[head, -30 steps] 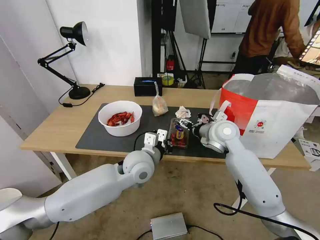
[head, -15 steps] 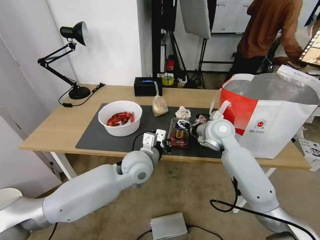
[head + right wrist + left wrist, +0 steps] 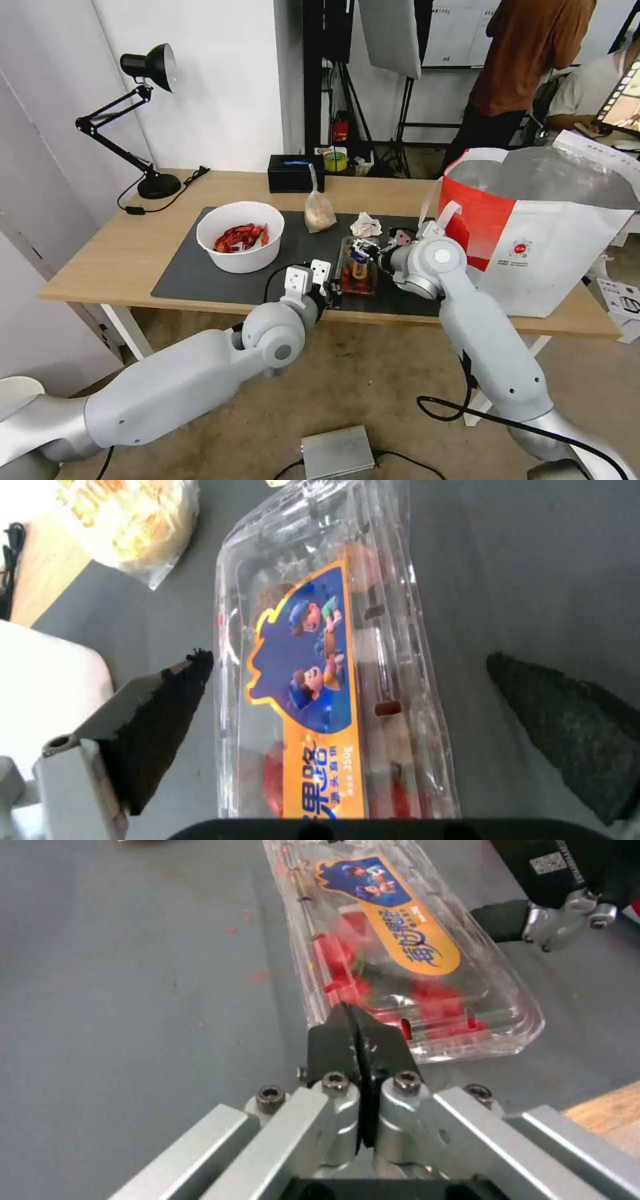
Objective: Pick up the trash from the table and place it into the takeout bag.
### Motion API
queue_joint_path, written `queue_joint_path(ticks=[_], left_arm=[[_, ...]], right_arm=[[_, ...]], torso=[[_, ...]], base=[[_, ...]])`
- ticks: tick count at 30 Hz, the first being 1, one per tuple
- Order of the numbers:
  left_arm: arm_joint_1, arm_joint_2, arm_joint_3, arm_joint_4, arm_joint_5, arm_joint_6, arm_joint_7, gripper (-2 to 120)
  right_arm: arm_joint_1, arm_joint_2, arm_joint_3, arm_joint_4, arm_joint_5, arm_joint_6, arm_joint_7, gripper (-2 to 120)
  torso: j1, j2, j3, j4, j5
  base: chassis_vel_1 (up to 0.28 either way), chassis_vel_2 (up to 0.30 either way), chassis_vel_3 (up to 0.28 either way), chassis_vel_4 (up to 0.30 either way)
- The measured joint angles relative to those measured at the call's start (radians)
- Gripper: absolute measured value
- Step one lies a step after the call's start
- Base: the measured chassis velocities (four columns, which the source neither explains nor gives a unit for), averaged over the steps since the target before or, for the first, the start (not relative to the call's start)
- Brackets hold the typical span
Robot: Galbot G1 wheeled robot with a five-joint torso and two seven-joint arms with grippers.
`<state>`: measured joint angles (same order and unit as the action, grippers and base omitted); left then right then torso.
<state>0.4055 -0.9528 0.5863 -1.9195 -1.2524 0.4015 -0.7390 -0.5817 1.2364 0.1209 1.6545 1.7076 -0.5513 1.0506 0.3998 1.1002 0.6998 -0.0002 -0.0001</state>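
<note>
Right gripper (image 3: 347, 730), fingers spread wide, straddles the clear plastic clamshell with red scraps and an orange-and-blue label (image 3: 356, 268), which lies on the dark grey rectangular mat (image 3: 200, 273) near the front edge of the light-wood counter (image 3: 120, 253); left gripper (image 3: 358, 1026), fingers pressed together, rests its tips at the clamshell's near end. The thin shell looks light, slick and easily crushed, so a gentle hold across its narrow width, at the stiffer rims, seems safest.
</note>
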Motion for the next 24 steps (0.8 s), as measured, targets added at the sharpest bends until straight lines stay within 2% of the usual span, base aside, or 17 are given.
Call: queue_joint_path(ticks=[6,24], left_arm=[[0.002,0.003,-0.001,-0.002,0.000,0.000,0.000,0],[0.001,0.000,-0.004,-0.003,0.002,-0.002,0.000,0]], right_arm=[[0.002,0.006,0.000,-0.006,0.000,0.000,0.006,97],[-0.002,0.009,-0.002,-0.019,0.000,0.006,0.009,37]], torso=[[0.000,0.000,0.000,-0.0003,-0.0002],[0.000,0.000,0.000,0.0001,0.0002]], base=[[0.000,0.000,0.000,0.000],[0.000,0.000,0.000,0.000]])
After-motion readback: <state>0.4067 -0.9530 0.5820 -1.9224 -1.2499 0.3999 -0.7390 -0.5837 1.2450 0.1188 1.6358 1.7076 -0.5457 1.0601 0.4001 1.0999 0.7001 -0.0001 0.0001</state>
